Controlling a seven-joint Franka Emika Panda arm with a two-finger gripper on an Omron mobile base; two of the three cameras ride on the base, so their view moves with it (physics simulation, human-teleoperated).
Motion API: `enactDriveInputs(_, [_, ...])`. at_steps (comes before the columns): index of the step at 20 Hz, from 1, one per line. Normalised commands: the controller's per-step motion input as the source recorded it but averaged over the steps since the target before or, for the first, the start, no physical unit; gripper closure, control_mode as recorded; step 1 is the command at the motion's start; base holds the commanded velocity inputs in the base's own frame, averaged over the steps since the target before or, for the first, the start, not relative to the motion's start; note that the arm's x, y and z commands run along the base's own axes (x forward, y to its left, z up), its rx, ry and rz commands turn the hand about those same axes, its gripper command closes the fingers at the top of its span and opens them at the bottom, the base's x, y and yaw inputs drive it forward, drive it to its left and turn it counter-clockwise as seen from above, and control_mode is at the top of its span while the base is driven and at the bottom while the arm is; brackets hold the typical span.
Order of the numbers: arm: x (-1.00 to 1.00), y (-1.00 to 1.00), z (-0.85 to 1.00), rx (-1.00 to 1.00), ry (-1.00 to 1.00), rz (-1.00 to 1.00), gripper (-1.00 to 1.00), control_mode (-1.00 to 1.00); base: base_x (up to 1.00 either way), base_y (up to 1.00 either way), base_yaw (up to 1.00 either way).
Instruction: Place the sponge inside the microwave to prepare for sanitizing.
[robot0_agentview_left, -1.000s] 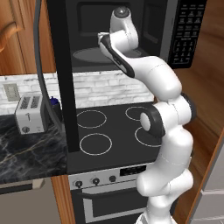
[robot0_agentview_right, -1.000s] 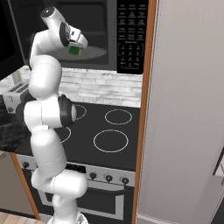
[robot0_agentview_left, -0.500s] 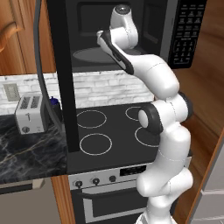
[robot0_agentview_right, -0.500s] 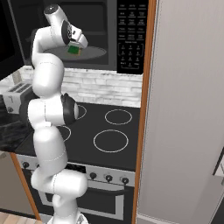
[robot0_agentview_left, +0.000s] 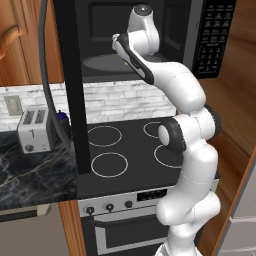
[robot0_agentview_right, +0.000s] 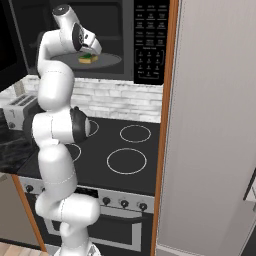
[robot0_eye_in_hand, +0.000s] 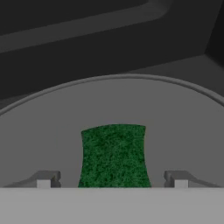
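The microwave (robot0_agentview_left: 212, 35) (robot0_agentview_right: 150, 40) stands open above the stove, and my arm reaches into it. On its grey turntable (robot0_agentview_right: 107, 61) (robot0_eye_in_hand: 175, 118) lies the sponge (robot0_agentview_right: 88, 59), green on top and yellow beneath. My gripper (robot0_agentview_right: 91, 51) hangs just over the sponge. In the hand view the sponge's green top (robot0_eye_in_hand: 113, 153) sits between my two fingertips (robot0_eye_in_hand: 46, 179), with a clear gap on each side. The gripper (robot0_eye_in_hand: 112, 180) is open and holds nothing.
The microwave's door (robot0_agentview_left: 65, 75) is swung out to the left. Below is a black stove (robot0_agentview_left: 120, 150) (robot0_agentview_right: 125, 145) with ring burners. A silver toaster (robot0_agentview_left: 35, 131) (robot0_agentview_right: 17, 112) stands on the dark marble counter. A tall grey panel (robot0_agentview_right: 215, 125) rises at the right.
The jaws have spread apart and let go of the sponge, which now rests on the turntable. The hand has stayed inside the microwave.
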Motion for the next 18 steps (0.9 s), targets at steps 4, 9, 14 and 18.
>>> enactDriveInputs(4, [0.00, 0.04, 0.00, 0.00, -0.03, 0.00, -1.00, -1.00, 0.00, 0.00, 0.00])
enactDriveInputs(9, [0.00, 0.05, 0.00, 0.00, -0.03, 0.00, -1.00, -1.00, 0.00, 0.00, 0.00])
enactDriveInputs(14, [-0.18, 0.02, 0.00, 0.00, -0.20, 0.00, -1.00, -1.00, 0.00, 0.00, 0.00])
enactDriveInputs(18, [-0.07, 0.00, -0.01, 0.00, -0.27, 0.00, -1.00, -1.00, 0.00, 0.00, 0.00])
